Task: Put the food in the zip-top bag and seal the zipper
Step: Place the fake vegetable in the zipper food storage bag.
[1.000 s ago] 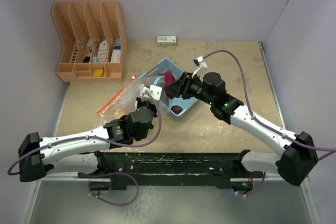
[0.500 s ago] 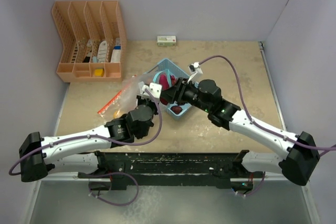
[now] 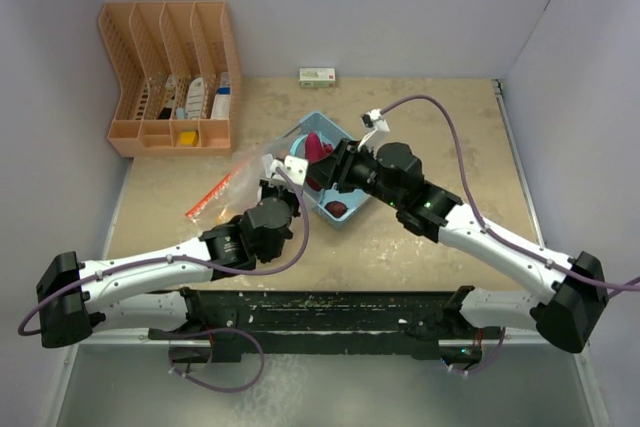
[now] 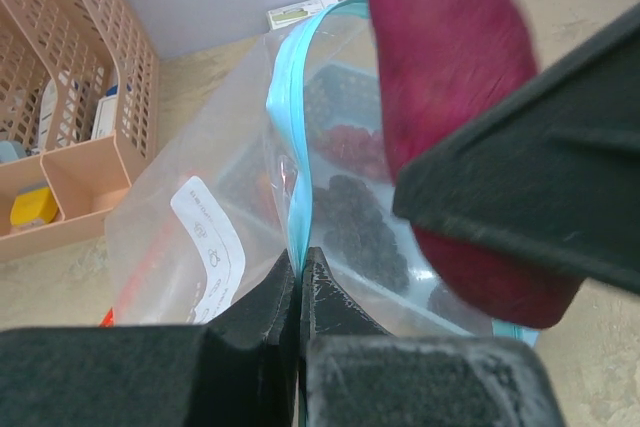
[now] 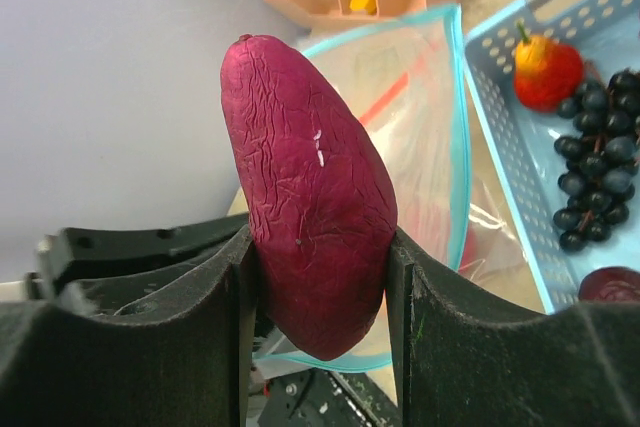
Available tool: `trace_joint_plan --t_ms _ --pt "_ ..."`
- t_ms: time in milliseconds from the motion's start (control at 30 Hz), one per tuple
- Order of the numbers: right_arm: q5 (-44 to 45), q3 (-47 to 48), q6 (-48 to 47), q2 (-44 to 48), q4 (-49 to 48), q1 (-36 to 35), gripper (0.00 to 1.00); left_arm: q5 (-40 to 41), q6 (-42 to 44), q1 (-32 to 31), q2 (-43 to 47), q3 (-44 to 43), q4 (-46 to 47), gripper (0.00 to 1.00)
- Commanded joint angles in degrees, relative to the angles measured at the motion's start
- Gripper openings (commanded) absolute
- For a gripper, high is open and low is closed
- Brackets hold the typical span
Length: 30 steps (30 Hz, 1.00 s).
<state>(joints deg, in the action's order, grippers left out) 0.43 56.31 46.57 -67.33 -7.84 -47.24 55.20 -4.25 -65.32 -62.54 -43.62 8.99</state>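
Top view, left to right. An orange rack [image 3: 170, 77] stands at the table's far left corner, with small items in its slots. Near it lies the clear zip-top bag [image 3: 228, 185], its lower end flat on the table and its mouth raised toward the centre.

The left gripper [image 3: 283, 173] is clamped on the bag's blue zipper rim [image 4: 290, 197]. In the left wrist view its two fingers [image 4: 262, 297] meet on the plastic with no gap between them, holding the mouth open.

Just right of that rim is the maroon sweet potato [image 5: 305, 197]. It is gripped at its lower half between the two fingers of the right gripper [image 3: 326, 167], pointed end up. It sits close beside the bag's opening, and the views do not show whether any part has entered the bag.

Below and to the right is a light-blue basket [image 5: 497, 82]. It holds dark purple grapes [image 5: 592, 197], a red-and-yellow fruit [image 5: 545, 69] and a dark red piece [image 3: 338, 208]. A small white-and-green box [image 3: 317, 76] rests against the far wall.
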Motion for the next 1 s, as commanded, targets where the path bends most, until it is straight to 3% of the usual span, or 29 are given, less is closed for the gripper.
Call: trace_joint_plan --t_ms 0,200,267,700,967 --pt "-4.09 -2.34 3.47 -2.45 -5.96 -0.66 0.09 -0.53 0.96 0.63 1.06 -1.29 2.67 0.0" --pt "-4.73 -3.19 4.89 -4.47 -7.1 -1.7 0.09 -1.31 1.75 1.48 1.37 -1.04 3.83 0.0" --pt "-4.62 -2.02 4.52 -5.51 -6.34 -1.79 0.14 -1.77 1.55 1.64 1.45 -1.07 3.84 0.0" --pt "-1.54 10.43 -2.51 -9.39 2.76 -1.76 0.89 -2.12 0.18 1.76 2.48 -1.21 1.33 0.0" --pt "2.12 7.29 -5.15 -1.38 3.14 -1.8 0.92 -0.57 2.2 1.84 3.83 -2.02 0.85 0.0"
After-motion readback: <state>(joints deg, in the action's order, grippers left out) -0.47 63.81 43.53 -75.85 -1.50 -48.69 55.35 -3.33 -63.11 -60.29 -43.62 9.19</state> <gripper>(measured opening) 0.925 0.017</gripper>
